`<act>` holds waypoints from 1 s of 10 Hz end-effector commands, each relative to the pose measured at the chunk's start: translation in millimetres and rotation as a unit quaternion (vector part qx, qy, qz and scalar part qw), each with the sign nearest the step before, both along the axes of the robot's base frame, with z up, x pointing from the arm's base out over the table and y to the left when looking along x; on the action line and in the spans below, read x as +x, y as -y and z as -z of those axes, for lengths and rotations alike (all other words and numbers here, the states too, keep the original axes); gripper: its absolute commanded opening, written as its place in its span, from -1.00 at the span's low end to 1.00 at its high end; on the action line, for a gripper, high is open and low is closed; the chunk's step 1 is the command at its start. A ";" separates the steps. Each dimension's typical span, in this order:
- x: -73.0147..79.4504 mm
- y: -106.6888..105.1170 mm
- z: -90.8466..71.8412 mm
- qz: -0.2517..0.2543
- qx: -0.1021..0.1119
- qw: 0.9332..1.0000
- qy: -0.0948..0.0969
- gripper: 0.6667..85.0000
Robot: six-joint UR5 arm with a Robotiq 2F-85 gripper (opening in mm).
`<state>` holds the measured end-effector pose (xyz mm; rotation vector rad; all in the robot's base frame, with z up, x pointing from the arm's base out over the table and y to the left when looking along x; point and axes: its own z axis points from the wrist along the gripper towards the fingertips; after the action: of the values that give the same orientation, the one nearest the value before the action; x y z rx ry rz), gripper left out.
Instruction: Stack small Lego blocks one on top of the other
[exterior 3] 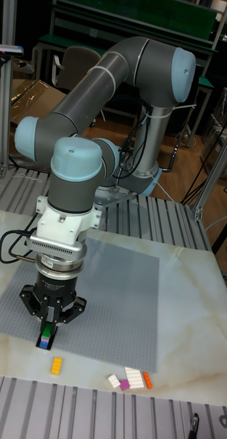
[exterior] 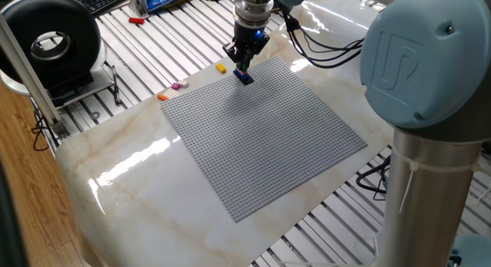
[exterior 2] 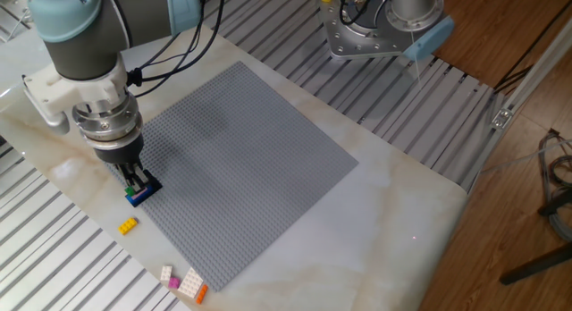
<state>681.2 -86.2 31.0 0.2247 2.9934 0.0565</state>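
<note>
Claw [exterior 3: 49,325] hanging low over baseplate [exterior 2: 259,168] corner, fingers closing on top of small stack [exterior 3: 45,337]; grip looks clamped but cannot tell for sure. Stack sitting directly under claw: green over pink over blue in tall view. So stacking looks partly done, few blocks joined. Just beyond claw, off plate on tabletop [exterior 2: 393,213]: yellow block [exterior 3: 56,365] lying loose. Farther off: cluster [exterior 3: 129,378] of white, pink, orange blocks waiting. Those appear left to add.
</note>
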 end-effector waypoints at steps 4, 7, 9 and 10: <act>1.5 -2.9 2.3 0.004 0.009 1.000 0.007 -0.99; 2.5 -5.5 -1.5 0.009 0.027 1.000 0.004 -0.99; 1.6 -0.4 -2.6 0.001 0.036 0.999 0.002 -0.99; 3.3 2.7 0.9 -0.003 0.036 0.999 0.005 -0.99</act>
<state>682.4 -85.4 30.1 0.2287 2.9908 0.1280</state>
